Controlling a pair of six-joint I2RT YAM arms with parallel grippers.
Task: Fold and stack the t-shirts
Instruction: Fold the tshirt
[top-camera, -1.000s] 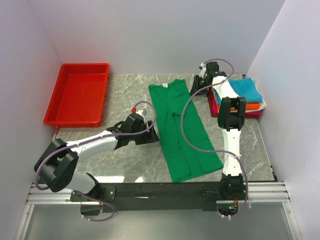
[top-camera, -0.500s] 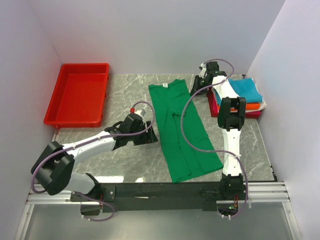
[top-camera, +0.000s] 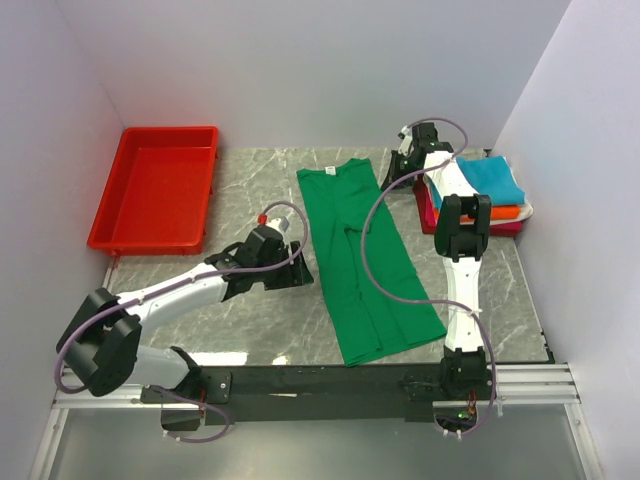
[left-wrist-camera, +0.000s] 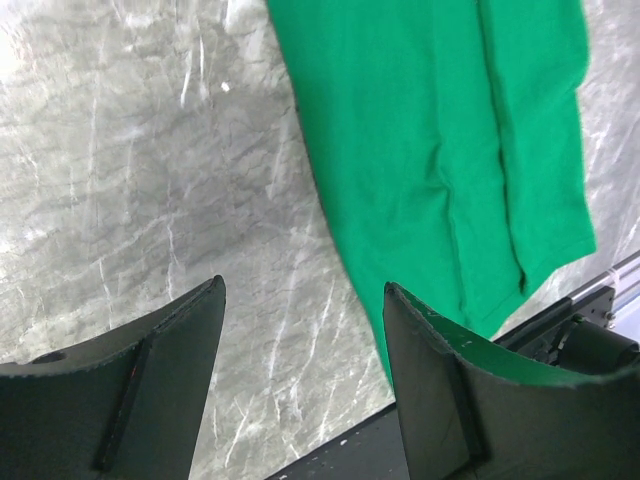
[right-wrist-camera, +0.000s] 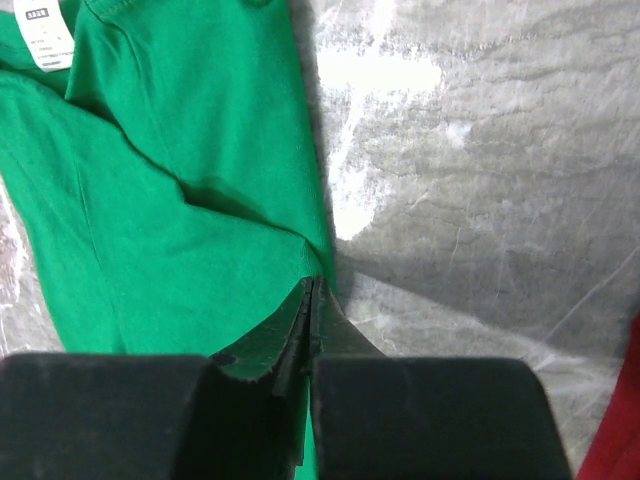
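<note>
Green t-shirt (top-camera: 355, 250) lies lengthwise down the middle of the desk (top-camera: 250, 180), collar toward the far edge and hem close to the near edge. It is a long narrow band with creases running along it. Its white neck label (right-wrist-camera: 32, 30) shows at the collar end.

The right jaws are at the shirt's right edge near the far end. They are pressed together with only a hairline between them, and a sliver of green cloth appears pinched there. The left jaws stand wide apart and hold nothing. They are low over bare desk just beside the shirt's left edge, about halfway along it.

The stack of folded t-shirts (top-camera: 490, 190) sits in the far right corner, teal on top, then orange, with white and red beneath. The right arm (top-camera: 462, 250) reaches past it, between the stack and the green shirt. The arm's purple cable (top-camera: 368, 250) loops over the right half of the shirt. A red tray (top-camera: 160, 195) lies in the far left corner, well apart from the cloth.
</note>
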